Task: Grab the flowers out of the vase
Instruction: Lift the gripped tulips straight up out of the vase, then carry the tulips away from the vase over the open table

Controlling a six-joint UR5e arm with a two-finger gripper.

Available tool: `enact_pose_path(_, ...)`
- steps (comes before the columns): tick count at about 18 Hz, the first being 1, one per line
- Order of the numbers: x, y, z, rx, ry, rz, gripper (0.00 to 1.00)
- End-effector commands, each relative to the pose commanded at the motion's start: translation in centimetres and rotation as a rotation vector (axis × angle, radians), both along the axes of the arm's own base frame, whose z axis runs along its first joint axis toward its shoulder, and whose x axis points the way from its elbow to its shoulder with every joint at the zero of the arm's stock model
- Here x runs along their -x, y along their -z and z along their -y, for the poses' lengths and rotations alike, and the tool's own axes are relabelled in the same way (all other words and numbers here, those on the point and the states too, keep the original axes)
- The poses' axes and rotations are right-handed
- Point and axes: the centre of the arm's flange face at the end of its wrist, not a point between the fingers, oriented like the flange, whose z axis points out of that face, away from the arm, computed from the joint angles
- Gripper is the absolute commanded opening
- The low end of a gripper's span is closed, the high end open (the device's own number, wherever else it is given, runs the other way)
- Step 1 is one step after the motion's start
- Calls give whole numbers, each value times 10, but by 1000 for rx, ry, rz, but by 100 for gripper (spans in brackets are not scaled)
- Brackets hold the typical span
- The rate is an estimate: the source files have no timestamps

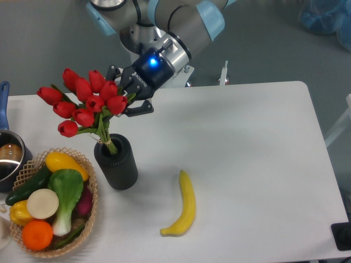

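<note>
The flowers (85, 101), a bunch of red tulip buds on green stems, stand with their stems in the vase (118, 167), a dark matte cylinder on the white table at the left. The bunch leans to the upper left. My gripper (127, 92) is at the right side of the buds, coming in from the upper right. Its two black fingers are closed on the stems, behind the buds. The jaws are closed. I cannot tell whether a finger touches a bud.
A wicker basket (90, 189) of vegetables and fruit sits just left of the vase. A metal pot (10, 159) with a blue handle is at the left edge. A banana (185, 205) lies right of the vase. The table's front edge runs close below the banana.
</note>
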Motion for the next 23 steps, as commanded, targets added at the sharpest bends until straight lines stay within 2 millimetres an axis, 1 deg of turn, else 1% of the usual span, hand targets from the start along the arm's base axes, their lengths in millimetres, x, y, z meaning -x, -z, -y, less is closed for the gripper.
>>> enact_pose_path(1,-1,-7,3,-12,-4,13,0)
enact_pose_path(4,5,-23,10,-38,-20,52,0)
enact_pose_path(9,27,-52,22,-89,-52,77,0)
enact_pose_path(12,40,-69,23,-107,-64,30,0)
enact_pose_path(13,49,-75,24,-111,-74,7,0)
enact_pose_path(14,61,-74,20,-111,-78,-21,0)
enact_pose_path(16,75,-78,15,-93,-92,-106,0)
enact_pose_path(18,89,-72,13,-38,-122,-232,0)
enact_pose_path(20,102,-67,16,29,-153,-340,0)
enact_pose_path(21,109,-62,20,81,-182,-376,0)
enact_pose_path(23,116,-55,27,204,-235,-461,0)
